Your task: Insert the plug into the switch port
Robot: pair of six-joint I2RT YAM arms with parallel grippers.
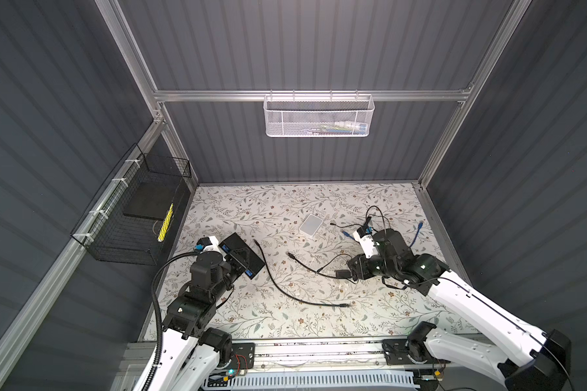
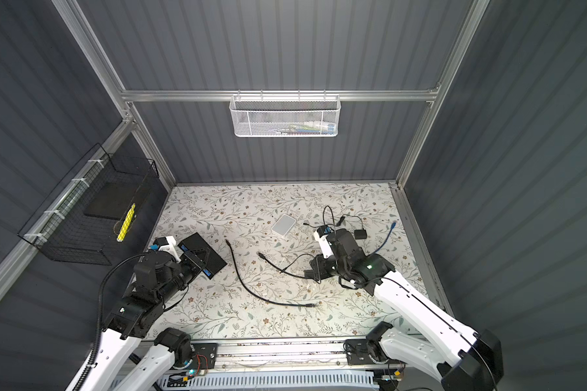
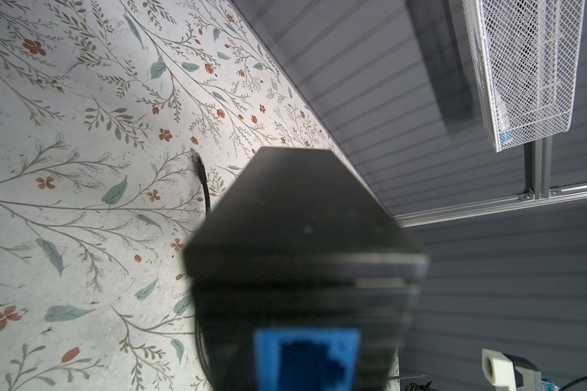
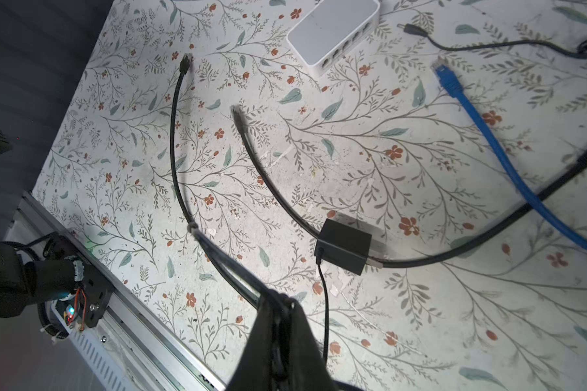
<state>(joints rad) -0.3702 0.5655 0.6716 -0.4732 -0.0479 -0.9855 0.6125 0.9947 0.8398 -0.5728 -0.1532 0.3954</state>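
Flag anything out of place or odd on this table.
Nothing spilled or broken. The black switch sits askew, gripped by the left gripper, while the long black cable lies loose with both ends free.

Left arm (image 1: 178, 345): white shells, black joint housings.
Right arm (image 1: 471, 304): white shells dotted with small dark screws, black joints, one green light.
Conduit (image 1: 155, 298): black, ribbed, running along the left arm.
Camera bracket (image 1: 366, 242): white, blocky.
Base plate (image 1: 243, 352): black, bolted, thin red wires.
Right gripper (image 4: 194, 230): black, tapered fingers.
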